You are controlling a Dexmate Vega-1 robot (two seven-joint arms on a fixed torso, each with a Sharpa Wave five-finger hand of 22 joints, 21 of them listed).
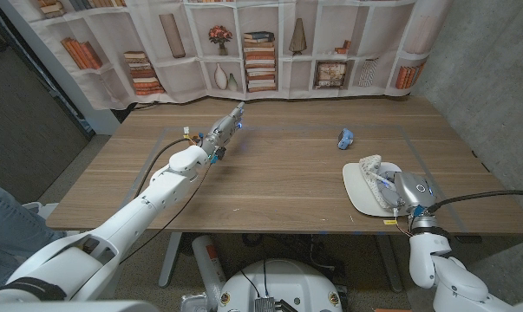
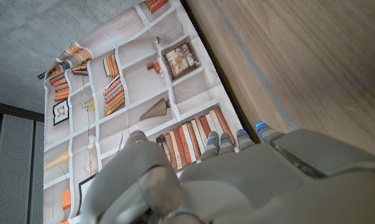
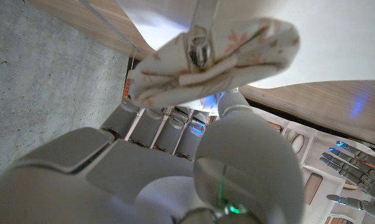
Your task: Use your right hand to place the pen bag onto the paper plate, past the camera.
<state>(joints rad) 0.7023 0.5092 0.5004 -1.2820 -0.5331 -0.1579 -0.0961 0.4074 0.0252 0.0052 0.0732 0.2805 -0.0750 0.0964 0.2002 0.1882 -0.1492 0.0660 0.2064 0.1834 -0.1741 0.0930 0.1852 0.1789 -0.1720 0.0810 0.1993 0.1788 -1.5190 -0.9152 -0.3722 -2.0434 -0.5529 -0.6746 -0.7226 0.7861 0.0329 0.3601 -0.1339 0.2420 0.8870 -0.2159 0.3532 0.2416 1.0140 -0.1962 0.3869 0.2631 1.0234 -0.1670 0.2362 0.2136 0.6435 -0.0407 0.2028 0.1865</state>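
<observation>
The right hand [image 1: 406,192] is seen over the paper plate [image 1: 355,185] near the table's front right edge, and the pen bag [image 1: 373,166] is gripped in it: in the right wrist view the thumb and fingers [image 3: 151,119] are closed around the lower edge of the pale, flower-printed pen bag [image 3: 237,43], whose metal zipper pull [image 3: 198,45] faces the camera. In the head view the pen bag is placed at about 10 o'clock from the hand, above the plate's white surface; whether it touches the plate cannot be told. A small blue object [image 1: 345,138], too small to be identified, is found at about 12 o'clock from the plate, well apart from it, on the wooden table [image 1: 278,182]. The left hand [image 1: 224,127] is held over the left-centre part of the table, its fingers [image 2: 226,143] extended together and nothing held, pointed toward the bookshelf-printed curtain [image 1: 270,43] behind the table.
</observation>
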